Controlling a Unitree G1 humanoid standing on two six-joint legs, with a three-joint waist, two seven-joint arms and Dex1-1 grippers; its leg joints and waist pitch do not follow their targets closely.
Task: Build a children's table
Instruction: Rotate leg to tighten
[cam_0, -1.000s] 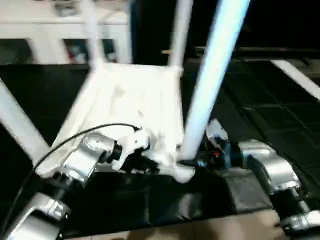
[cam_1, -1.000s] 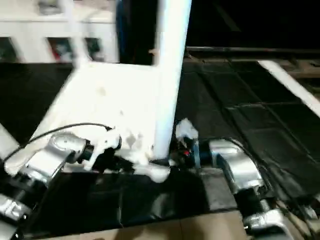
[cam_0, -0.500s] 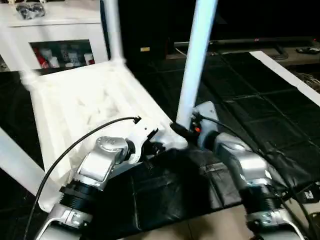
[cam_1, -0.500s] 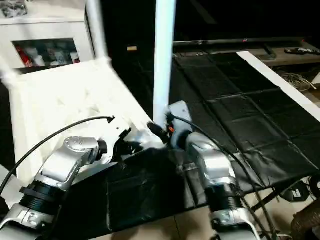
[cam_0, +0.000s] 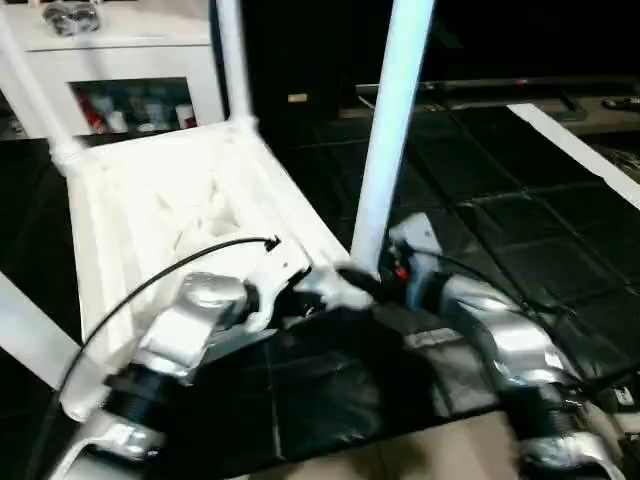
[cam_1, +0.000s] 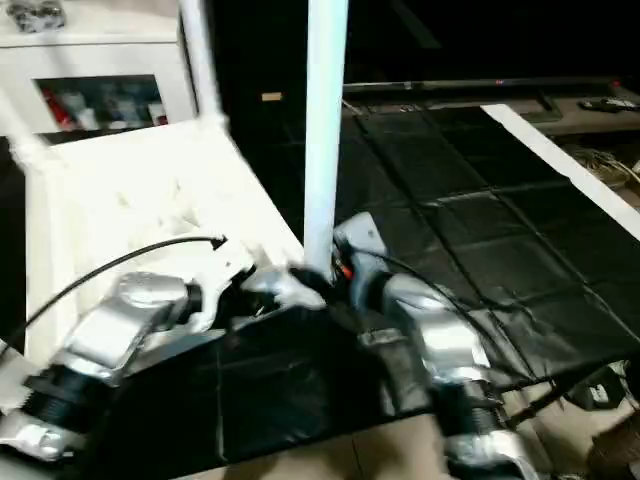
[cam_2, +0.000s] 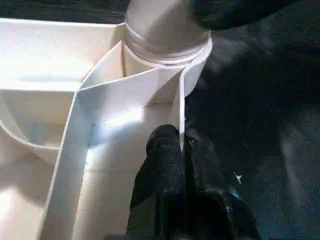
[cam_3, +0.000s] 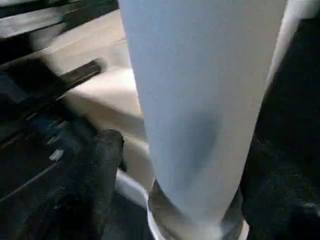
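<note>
Nearest the camera, both silver forearms reached in over black sheeting (cam_0: 330, 400). The left gripper (cam_2: 181, 150) was clenched on the thin white rim wall of the tabletop (cam_0: 170, 210), one black finger each side of the rib, right by the corner socket. At about three o'clock from it, the right gripper (cam_3: 170, 165) straddled the base of the near leg (cam_0: 390, 130), its fingers (cam_3: 102, 160) standing off the tube on either side (spread, not pinching). That leg was a long white tube, upright in the near round socket, its flared end seated there. The tabletop lay upside down, ribbed underside up, stretching away towards eleven o'clock. At its far corners more legs (cam_0: 230, 60) stood up. Beyond them sat a white cabinet (cam_0: 120, 70) with glass doors.
</note>
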